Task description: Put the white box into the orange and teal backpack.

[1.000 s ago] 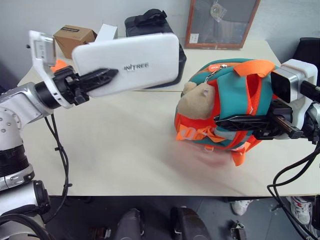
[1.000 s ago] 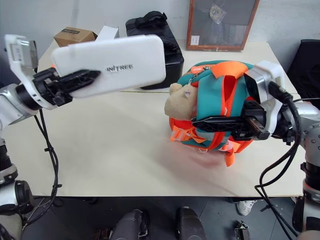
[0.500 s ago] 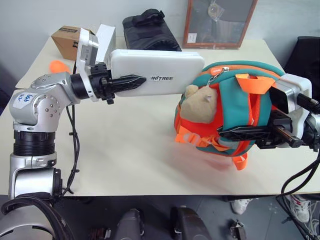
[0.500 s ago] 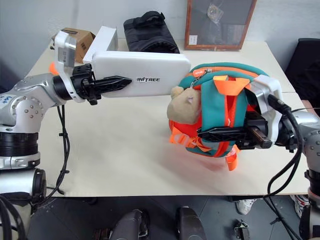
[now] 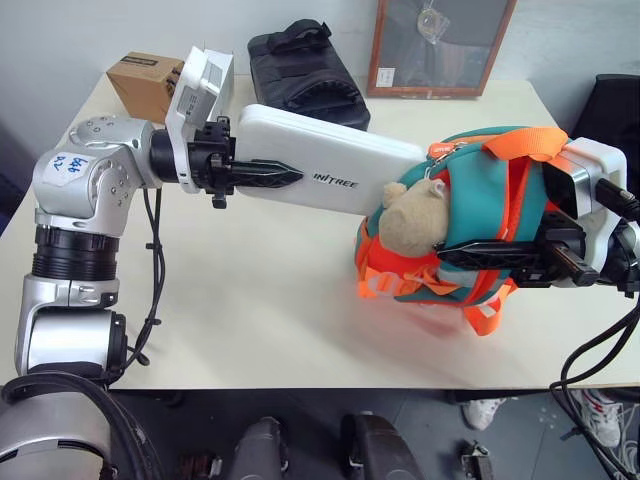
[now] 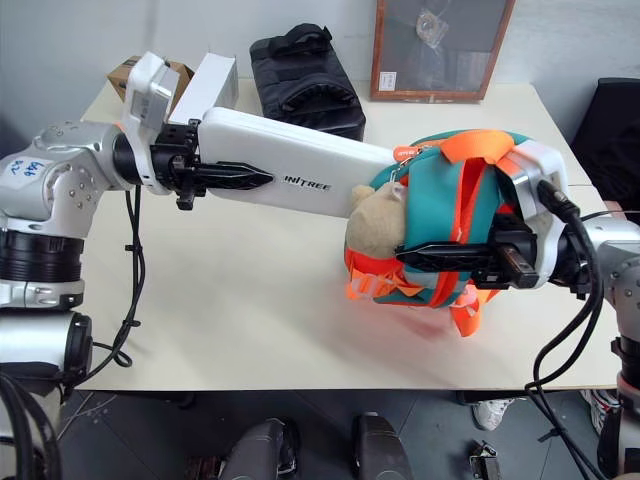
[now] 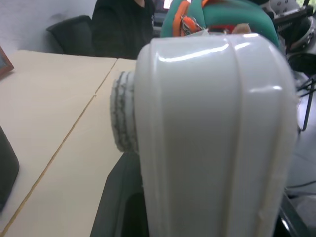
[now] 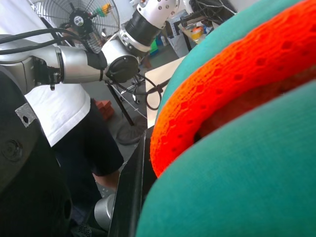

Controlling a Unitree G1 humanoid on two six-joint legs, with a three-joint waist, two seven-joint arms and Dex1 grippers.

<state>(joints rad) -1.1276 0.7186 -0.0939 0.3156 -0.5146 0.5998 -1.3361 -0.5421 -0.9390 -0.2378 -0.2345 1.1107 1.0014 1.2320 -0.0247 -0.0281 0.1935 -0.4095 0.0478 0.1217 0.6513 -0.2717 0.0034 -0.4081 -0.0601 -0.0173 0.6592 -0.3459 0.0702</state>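
Observation:
My left gripper [image 5: 285, 172] is shut on one end of the white box [image 5: 340, 170], a long flat case with dark lettering. The box is held in the air above the table [image 5: 250, 300]. It slants down to the right, and its far end meets the top of the orange and teal backpack [image 5: 480, 205] by the zip pull, just above the tan plush toy [image 5: 415, 225]. Whether that end is inside the opening I cannot tell. My right gripper [image 5: 450, 258] is shut on the backpack's teal padded strap [image 8: 237, 84] and holds the bag upright. The left wrist view looks along the box [image 7: 212, 138] toward the backpack [image 7: 217, 15].
A black duffel bag [image 5: 305, 70], a brown cardboard box [image 5: 140, 80] and a white carton [image 6: 215, 80] stand along the table's back edge. A framed picture [image 5: 440, 45] leans on the wall. A black chair [image 5: 615, 105] is at the right. A person in a white shirt [image 8: 59, 113] stands nearby.
My left arm has swung the white box to the right and tipped its far end down to the backpack's top. The right gripper has kept its hold on the backpack, nearly still.

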